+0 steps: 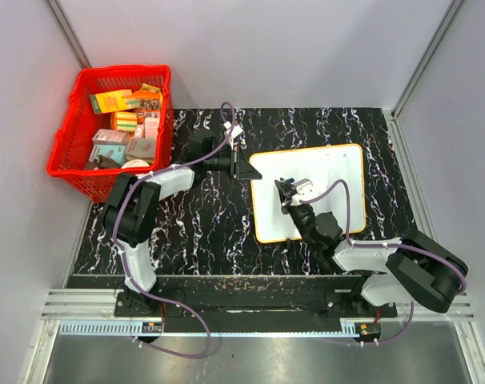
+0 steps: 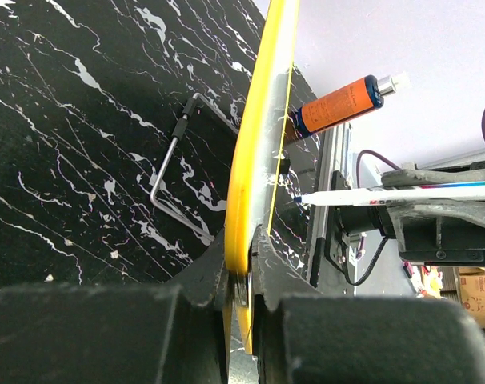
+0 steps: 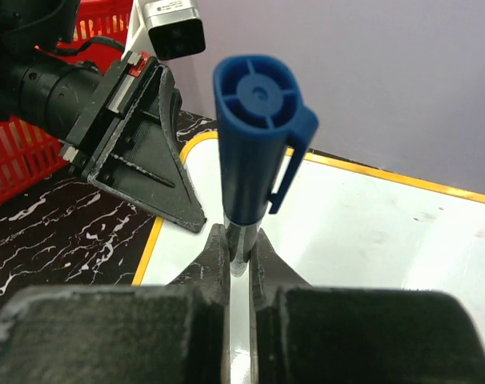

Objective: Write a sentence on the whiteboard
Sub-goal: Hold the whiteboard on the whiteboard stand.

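The board (image 1: pixel 330 180) looks light, stiff, slick; its rim is the hold, clamped by left pincer (image 2: pixel 241 256), right pincer (image 3: pixel 241 248) clamped on marker (image 3: pixel 250 152).

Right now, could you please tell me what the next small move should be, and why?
Probably ease the marker tip onto the whiteboard and begin the first stroke: the right gripper is shut on the marker, the left gripper pinches the board's edge, and no writing shows yet.

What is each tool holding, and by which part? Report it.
The left tool pinches the whiteboard by its yellow-rimmed edge. The right tool grips the marker by its barrel, just under the blue cap.
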Robot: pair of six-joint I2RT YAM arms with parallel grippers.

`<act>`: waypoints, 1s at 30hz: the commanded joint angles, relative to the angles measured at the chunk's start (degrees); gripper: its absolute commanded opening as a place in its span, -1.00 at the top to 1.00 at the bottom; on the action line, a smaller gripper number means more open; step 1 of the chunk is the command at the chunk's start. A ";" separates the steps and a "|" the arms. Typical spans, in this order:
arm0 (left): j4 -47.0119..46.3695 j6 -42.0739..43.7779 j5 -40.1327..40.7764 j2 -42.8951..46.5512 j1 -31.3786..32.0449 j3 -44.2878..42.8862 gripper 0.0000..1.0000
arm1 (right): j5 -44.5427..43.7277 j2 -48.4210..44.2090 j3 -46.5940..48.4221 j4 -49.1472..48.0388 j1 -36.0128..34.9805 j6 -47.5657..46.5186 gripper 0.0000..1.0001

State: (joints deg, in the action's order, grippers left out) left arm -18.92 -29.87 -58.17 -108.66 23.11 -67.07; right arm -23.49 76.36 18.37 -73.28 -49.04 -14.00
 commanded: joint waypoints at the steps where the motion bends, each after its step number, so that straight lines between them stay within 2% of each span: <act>1: 2.13 10.97 8.60 1.52 0.88 2.55 1.00 | 0.73 0.55 1.40 -14.97 -0.45 -1.56 1.00; 13: 2.66 10.88 8.87 0.65 0.88 1.41 1.00 | -1.64 0.46 2.02 -14.79 -0.45 -0.24 1.00; 19: 2.83 10.88 8.43 0.38 0.97 0.71 1.00 | 0.27 -4.10 6.85 -1.36 -0.36 2.48 1.00; 30: 3.10 11.32 7.55 0.20 1.06 0.45 1.00 | 1.34 -0.16 12.12 2.08 0.25 2.48 1.00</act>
State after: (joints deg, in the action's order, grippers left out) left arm -18.00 -29.15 -57.34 -107.61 23.24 -66.28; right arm -22.79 74.15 27.64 -71.22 -49.01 -12.21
